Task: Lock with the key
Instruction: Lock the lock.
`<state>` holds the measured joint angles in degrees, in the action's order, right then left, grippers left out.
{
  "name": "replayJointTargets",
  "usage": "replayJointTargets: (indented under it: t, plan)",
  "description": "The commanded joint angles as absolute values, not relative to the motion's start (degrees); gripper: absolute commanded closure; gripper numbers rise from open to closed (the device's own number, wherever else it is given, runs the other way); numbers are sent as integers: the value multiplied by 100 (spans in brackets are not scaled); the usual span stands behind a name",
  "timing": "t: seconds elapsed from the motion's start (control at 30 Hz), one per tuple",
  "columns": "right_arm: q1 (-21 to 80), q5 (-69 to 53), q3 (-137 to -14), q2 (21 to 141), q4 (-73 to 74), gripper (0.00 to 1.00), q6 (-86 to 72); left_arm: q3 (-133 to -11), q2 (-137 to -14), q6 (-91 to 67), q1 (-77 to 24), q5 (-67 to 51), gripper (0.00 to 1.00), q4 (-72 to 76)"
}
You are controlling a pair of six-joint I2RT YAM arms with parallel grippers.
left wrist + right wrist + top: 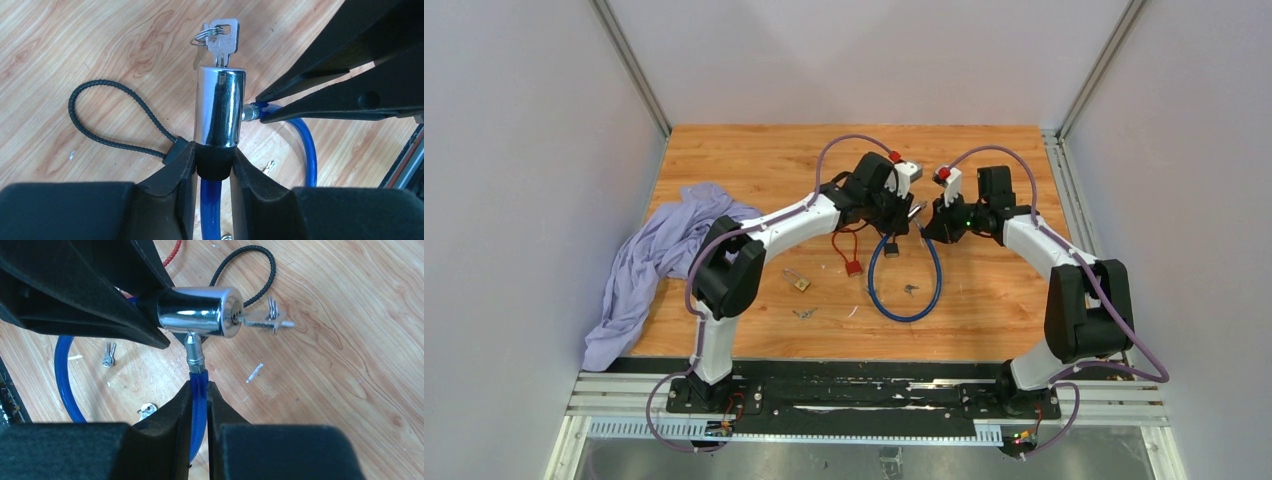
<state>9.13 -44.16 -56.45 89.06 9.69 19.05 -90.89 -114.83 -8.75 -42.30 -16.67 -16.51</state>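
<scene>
The left hand [214, 156] is clamped on the black rubbery collar [215, 169] of the smooth chrome lock cylinder [219, 107], held above the grained wooden worktop [350, 365], while the right hand [200, 390] pinches the glossy blue cable [64, 375] just behind its metal pin [194, 352], which meets the cylinder's side. To lock well, keep that pin pressed fully home and the cylinder steady (slack could let it back out) before turning the flat silver key [222, 37] sitting in the keyhole [234, 317].
</scene>
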Motion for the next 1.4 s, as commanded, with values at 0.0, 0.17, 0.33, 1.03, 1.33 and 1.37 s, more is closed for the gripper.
replayJointTargets:
  t: [0.0,0.17,0.33,1.03,1.33,1.37]
  plan:
    - [884,-4698,-5625,8843,949,99,1820,-9325,-11374,-848,-4333,-1784,100,-1520]
    - [887,-4687,-5642,8841,949,99,1807,-9286,-11365,-793,-4356,-1774,100,-1542]
    - [872,-4667,-5656,8831,921,99,1740,-9142,-11299,-546,-4441,-1572,100,-1555]
    - [783,-4887,-5581,8944,533,99,1101,-8876,-11369,-592,-4632,-1273,100,-1424]
    - [756,-5062,-5594,9021,276,99,519,-8795,-11468,-700,-4656,-1348,100,-1389]
    - [756,-5084,-5610,9026,253,99,441,-8826,-11500,-703,-4673,-1345,100,-1411]
